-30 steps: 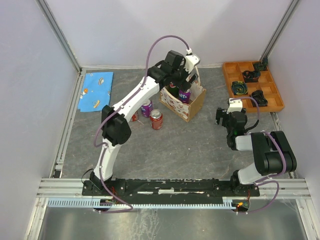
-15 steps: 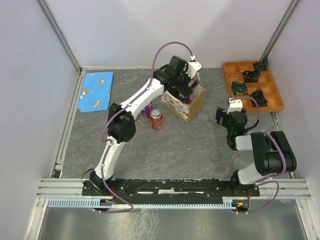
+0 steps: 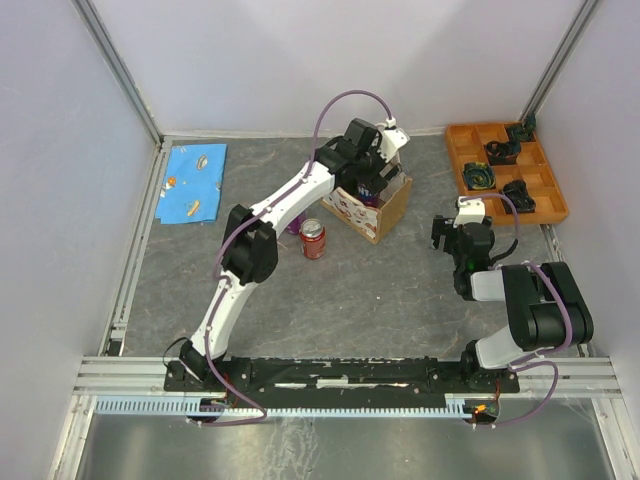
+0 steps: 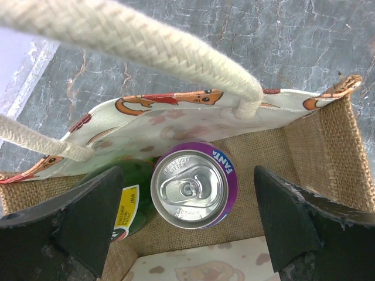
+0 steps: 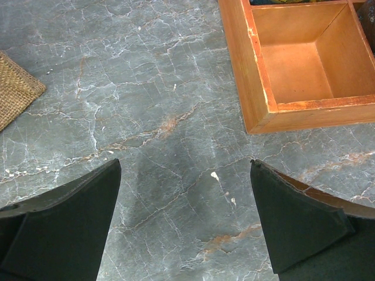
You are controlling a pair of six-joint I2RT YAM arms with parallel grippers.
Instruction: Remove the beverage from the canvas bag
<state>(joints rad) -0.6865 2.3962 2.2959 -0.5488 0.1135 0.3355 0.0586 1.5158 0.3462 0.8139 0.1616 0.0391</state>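
The canvas bag stands at the back middle of the table. My left gripper hovers just above its open top. In the left wrist view the bag's burlap inside and a white rope handle show. A purple Fanta can stands upright inside, with a green bottle beside it on the left. The left gripper is open, its fingers on either side of the can and not touching it. My right gripper is open and empty over bare table.
A red can stands on the table left of the bag, with a purple can partly hidden behind the left arm. An orange compartment tray sits at the back right, its wall in the right wrist view. A blue packet lies at the back left.
The left arm has lowered its gripper toward the bag's opening. The right arm has not moved.
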